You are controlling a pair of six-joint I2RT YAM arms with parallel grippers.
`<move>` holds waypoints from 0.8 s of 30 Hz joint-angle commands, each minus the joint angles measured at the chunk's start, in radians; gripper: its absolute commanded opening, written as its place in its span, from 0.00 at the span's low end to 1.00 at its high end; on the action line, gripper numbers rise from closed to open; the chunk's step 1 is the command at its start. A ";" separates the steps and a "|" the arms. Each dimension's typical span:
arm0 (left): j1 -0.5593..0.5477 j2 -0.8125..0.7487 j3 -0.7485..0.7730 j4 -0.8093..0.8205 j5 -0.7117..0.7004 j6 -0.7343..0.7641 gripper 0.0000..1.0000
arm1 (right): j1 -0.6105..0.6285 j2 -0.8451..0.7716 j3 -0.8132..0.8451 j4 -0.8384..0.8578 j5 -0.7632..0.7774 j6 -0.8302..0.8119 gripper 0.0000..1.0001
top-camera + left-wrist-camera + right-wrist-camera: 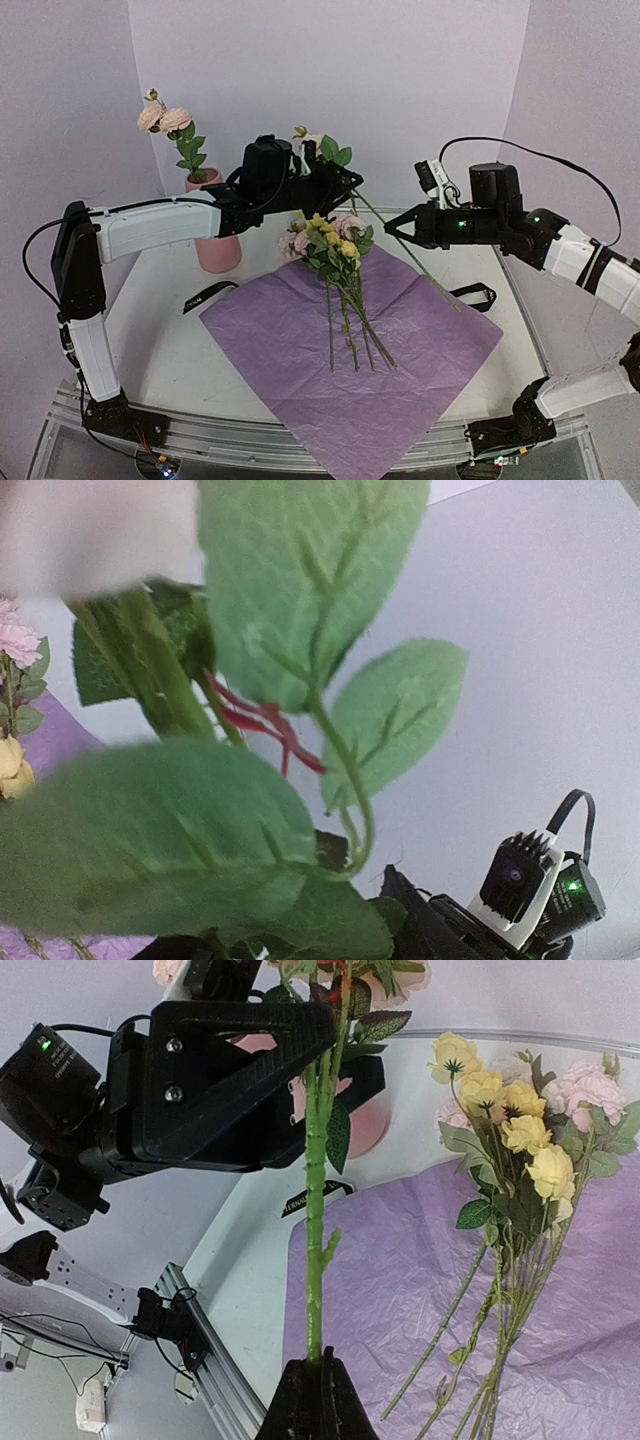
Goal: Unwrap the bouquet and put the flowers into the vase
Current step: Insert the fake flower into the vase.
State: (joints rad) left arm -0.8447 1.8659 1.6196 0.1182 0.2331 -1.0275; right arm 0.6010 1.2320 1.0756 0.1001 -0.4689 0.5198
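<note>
Paper sheet [400, 340], purple, on white table [160, 350]; lilac walls [400, 80]

We see crinkled matt lilac paper [400, 350]; beside it the vase [218, 255] looks smooth and matt, and the leaves [300, 580] like finely veined cloth.

Top external view high behind arm bases [110, 412], facing down over table [170, 350], left wrist view close against leaves [300, 580], right wrist view along stem [315, 1210] toward left gripper [335, 1045], purple paper [350, 350] shared.
</note>
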 commanded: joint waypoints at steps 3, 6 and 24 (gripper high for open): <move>0.025 -0.078 -0.012 0.047 -0.026 -0.004 0.31 | 0.005 -0.019 0.001 0.056 -0.040 0.004 0.01; 0.029 -0.090 -0.026 0.045 -0.031 0.009 0.19 | 0.005 -0.012 0.000 0.062 -0.042 0.009 0.05; 0.090 -0.337 -0.130 -0.162 -0.206 0.318 0.00 | 0.005 0.047 -0.038 0.090 -0.053 0.089 0.85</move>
State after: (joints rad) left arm -0.7584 1.6380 1.4704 0.0511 0.1275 -0.8728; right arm 0.6010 1.2611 1.0409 0.1511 -0.5059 0.5865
